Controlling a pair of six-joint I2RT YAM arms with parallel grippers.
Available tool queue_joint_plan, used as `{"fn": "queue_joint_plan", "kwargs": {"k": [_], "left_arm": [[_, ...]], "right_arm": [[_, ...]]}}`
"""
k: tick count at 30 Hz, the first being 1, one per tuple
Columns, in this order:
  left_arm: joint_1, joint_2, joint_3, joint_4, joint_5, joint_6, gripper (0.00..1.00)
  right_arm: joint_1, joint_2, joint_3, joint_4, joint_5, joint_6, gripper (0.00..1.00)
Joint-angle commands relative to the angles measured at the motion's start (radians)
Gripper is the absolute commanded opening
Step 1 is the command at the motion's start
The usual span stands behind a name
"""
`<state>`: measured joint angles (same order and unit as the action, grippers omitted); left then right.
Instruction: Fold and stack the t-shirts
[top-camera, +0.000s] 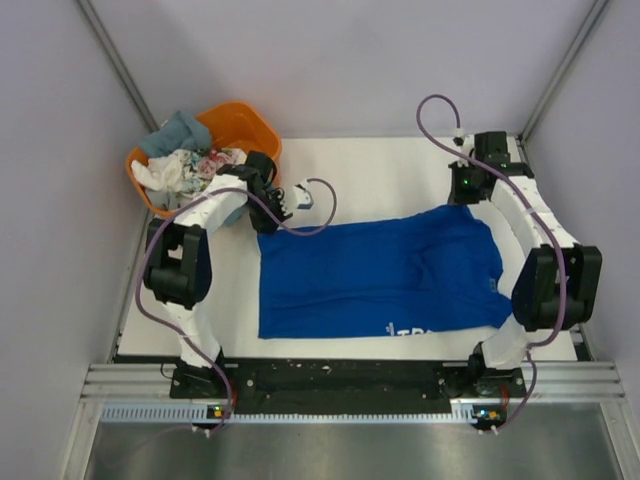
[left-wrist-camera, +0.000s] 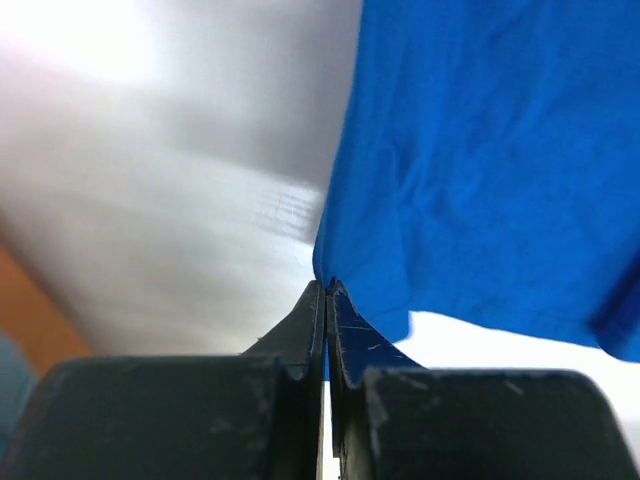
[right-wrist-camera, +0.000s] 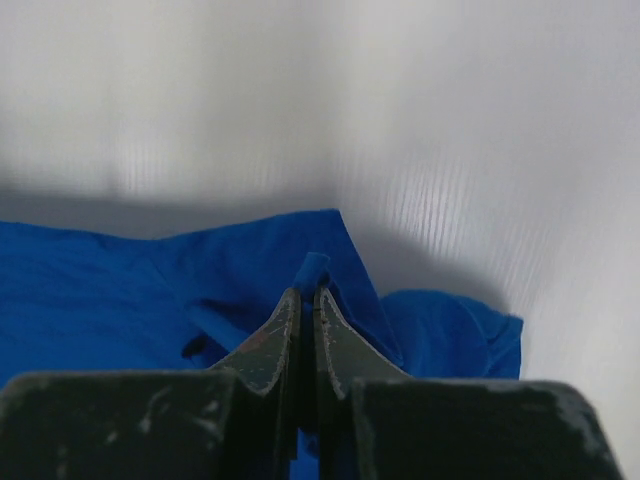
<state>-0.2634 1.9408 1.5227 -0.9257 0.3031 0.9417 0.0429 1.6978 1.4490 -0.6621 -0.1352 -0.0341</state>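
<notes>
- Two corners of the royal blue t-shirt (top-camera: 380, 270) are pinched, one by each arm, so that the cloth can be handled along a whole edge rather than dragged from a single point.
- The left gripper (left-wrist-camera: 326, 290) is seen fully closed, with a thin corner of blue fabric clamped between its tips at the shirt's far-left corner.
- The right gripper (right-wrist-camera: 307, 292) is likewise closed tight on a small raised fold of the same shirt, at its far-right corner, close to the table's right edge.
- The shirt is spread flat and wide over the middle of the white table (top-camera: 370, 165). Its near edge runs along the table's near edge, where white lettering (top-camera: 415, 330) is partly shown, and a few creases are visible across its middle.
- The far edge is judged to be gripped because both corners can then be carried over together for a fold toward the near edge.
- Even height and matched pace would be called for from both arms, since soft cloth sags and skews when one corner leads.
- Other shirts are heaped in the orange tub (top-camera: 245, 122) at the table's far-left corner: a grey-blue t-shirt (top-camera: 178, 130), a white t-shirt (top-camera: 165, 175) and a floral t-shirt (top-camera: 215, 160). No folded stack is seen, so the task is judged to be at an early stage.
</notes>
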Motion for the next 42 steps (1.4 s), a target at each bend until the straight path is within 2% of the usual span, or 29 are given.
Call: {"fn": "queue_joint_plan", "kwargs": {"k": [1, 9, 14, 20, 21, 22, 23, 27, 28, 33, 35, 38, 39, 42], "left_arm": [[0.003, -0.163, -0.05, -0.034, 0.059, 0.017, 0.0], [-0.016, -0.22, -0.206, -0.122, 0.116, 0.032, 0.0], [-0.039, -0.22, -0.274, -0.144, 0.114, 0.051, 0.0], [-0.056, -0.192, -0.277, -0.154, 0.087, 0.068, 0.0], [-0.059, -0.186, -0.273, -0.162, 0.079, 0.074, 0.0], [-0.062, -0.18, -0.271, -0.173, 0.076, 0.078, 0.01], [-0.065, -0.177, -0.269, -0.191, 0.077, 0.089, 0.06], [-0.082, -0.171, -0.26, -0.292, 0.123, 0.149, 0.48], [-0.082, -0.171, -0.256, -0.315, 0.134, 0.158, 0.5], [-0.085, -0.181, -0.251, -0.326, 0.117, 0.154, 0.52], [-0.083, -0.189, -0.24, -0.311, 0.088, 0.123, 0.51], [-0.083, -0.192, -0.223, -0.257, 0.041, 0.059, 0.51], [-0.082, -0.192, -0.223, -0.234, 0.021, 0.028, 0.52], [-0.079, -0.192, -0.24, -0.147, -0.027, -0.069, 0.54]], "right_arm": [[0.003, -0.17, -0.136, 0.018, 0.08, 0.022, 0.0], [0.003, -0.303, -0.331, -0.016, 0.127, 0.135, 0.0], [-0.003, -0.28, -0.395, -0.082, 0.194, 0.192, 0.0], [-0.008, -0.219, -0.414, -0.12, 0.275, 0.237, 0.0], [-0.009, -0.216, -0.415, -0.131, 0.288, 0.243, 0.01], [-0.009, -0.208, -0.42, -0.143, 0.292, 0.252, 0.05], [-0.009, -0.205, -0.426, -0.152, 0.292, 0.27, 0.16], [-0.018, -0.282, -0.49, -0.146, 0.224, 0.359, 0.34], [-0.026, -0.324, -0.512, -0.139, 0.22, 0.385, 0.36], [-0.064, -0.487, -0.53, -0.139, 0.22, 0.404, 0.36], [-0.064, -0.5, -0.498, -0.117, 0.16, 0.379, 0.37], [-0.049, -0.448, -0.451, -0.029, 0.043, 0.333, 0.44], [-0.01, -0.414, -0.435, -0.009, 0.043, 0.318, 0.46], [0.0, -0.264, -0.374, -0.002, 0.094, 0.289, 0.47]]}}
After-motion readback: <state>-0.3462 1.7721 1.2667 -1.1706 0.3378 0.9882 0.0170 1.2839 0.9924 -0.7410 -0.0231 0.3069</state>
